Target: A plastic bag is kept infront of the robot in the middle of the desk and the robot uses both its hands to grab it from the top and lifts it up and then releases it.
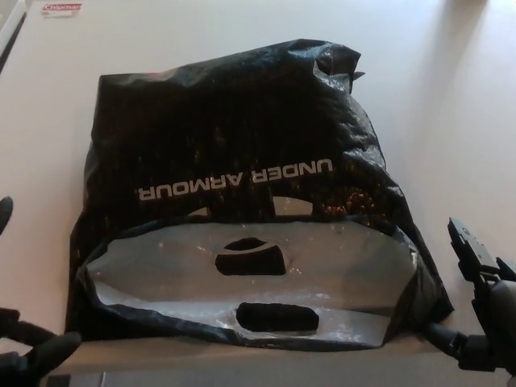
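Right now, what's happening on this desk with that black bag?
A black plastic bag lies flat on the desk, its open mouth with the cut-out handles facing the robot. The left hand and right hand sit at the bag's two near corners, fingers apart, holding nothing. Nothing has been grabbed or lifted yet.

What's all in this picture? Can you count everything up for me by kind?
Black plastic bag: 1
Robot hands: 2, the left hand and the right hand
Small red-and-white label at the desk's far corner: 1
Desk: 1
Total: 5
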Motion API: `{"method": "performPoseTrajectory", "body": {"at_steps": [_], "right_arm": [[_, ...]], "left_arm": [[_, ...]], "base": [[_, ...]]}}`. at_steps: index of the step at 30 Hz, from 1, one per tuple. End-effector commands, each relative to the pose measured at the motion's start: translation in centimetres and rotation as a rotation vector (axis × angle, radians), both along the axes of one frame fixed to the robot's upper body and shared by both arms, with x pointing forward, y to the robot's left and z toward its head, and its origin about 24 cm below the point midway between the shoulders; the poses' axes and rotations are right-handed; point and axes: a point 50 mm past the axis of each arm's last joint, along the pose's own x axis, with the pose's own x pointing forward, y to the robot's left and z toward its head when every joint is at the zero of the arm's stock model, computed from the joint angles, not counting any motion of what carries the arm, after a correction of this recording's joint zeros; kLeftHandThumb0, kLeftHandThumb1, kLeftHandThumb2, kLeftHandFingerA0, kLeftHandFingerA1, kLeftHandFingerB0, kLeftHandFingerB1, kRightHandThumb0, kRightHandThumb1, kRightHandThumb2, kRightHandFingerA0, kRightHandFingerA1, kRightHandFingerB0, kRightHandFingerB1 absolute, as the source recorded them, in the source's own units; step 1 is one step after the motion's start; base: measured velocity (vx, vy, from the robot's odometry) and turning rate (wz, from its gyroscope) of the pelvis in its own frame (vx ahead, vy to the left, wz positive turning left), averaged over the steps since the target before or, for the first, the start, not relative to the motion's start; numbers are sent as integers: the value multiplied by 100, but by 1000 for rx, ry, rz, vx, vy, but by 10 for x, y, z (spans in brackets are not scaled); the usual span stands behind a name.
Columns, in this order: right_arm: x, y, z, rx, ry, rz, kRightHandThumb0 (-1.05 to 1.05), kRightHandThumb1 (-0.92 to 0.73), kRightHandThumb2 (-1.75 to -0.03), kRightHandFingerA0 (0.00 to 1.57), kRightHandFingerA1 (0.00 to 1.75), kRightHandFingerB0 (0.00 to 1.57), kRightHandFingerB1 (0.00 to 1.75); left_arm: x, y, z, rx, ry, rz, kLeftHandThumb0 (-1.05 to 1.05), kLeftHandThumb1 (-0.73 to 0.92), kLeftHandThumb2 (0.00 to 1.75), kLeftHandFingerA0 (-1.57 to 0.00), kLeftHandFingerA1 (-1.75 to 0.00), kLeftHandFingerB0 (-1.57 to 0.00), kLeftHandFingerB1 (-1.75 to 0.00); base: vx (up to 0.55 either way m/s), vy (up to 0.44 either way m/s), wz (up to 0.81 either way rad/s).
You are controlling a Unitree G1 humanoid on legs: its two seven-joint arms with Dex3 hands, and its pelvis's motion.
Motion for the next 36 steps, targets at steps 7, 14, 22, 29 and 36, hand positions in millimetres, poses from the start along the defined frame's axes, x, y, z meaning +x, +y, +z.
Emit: {"method": "performPoseTrajectory", "body": {"at_steps": [7, 14, 22, 29, 36], "right_arm": [[-4, 14, -14, 33, 65, -18, -83, -50, -82, 25, 50, 0, 0], [-5, 18, -16, 42, 74, -2, -73, -45, -82, 35, 57, 0, 12], [-8, 12, -17, 46, 76, -22, -74, -50, -61, 50, 123, 0, 10], [-11, 9, -23, 42, 101, -31, -75, -57, -58, 46, 122, 0, 13], [-9, 13, -23, 45, 112, -23, -74, -46, -83, 51, 83, 0, 13]], "left_arm": [[57, -20, -47, 57, 337, 147, -70, 38, 81, -6, -41, 0, -14], [62, -12, -67, -36, 476, 209, -76, 47, 57, -12, -26, 0, -19], [51, -8, -85, 21, 607, 148, -70, 40, 82, -9, -31, 0, -12], [36, 0, -80, 95, 643, 100, -78, 48, 56, -16, -32, 0, -15], [18, 5, -80, 111, 719, 44, -75, 39, 78, -28, -53, 0, -3]], "base": [[0, 0, 0], [0, 0, 0], [0, 0, 0], [0, 0, 0], [0, 0, 0]]}}
